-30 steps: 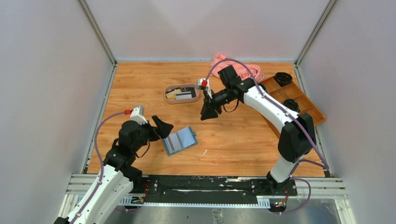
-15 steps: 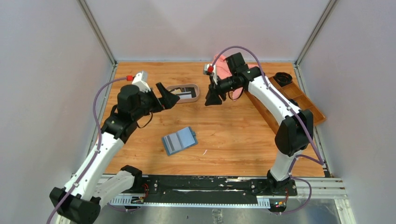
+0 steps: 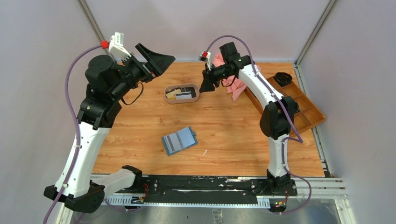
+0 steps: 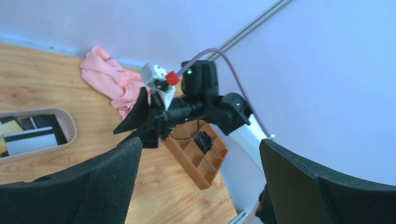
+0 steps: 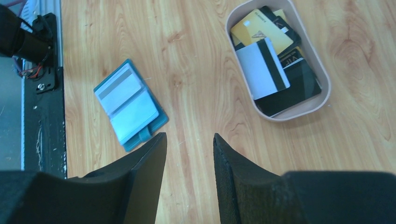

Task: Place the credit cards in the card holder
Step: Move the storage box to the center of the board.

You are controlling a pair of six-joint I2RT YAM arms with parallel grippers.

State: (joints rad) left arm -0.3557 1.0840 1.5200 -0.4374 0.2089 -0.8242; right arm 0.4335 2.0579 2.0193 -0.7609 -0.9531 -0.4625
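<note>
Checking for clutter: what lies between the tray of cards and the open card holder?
Nothing: bare wooden tabletop separates the tray from the card holder, shown plainly in the right wrist view and the top view.

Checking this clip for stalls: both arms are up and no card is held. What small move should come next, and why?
Probably lower the right gripper onto the white card lying on top in the tray: its jaws are apart and empty, and the card holder lies open on the table.

Wood-grain tabletop [image 3: 233, 135], pale grey walls [image 3: 42, 70], metal corner posts [image 3: 95, 30], aluminium front rail [image 3: 317, 190]
</note>
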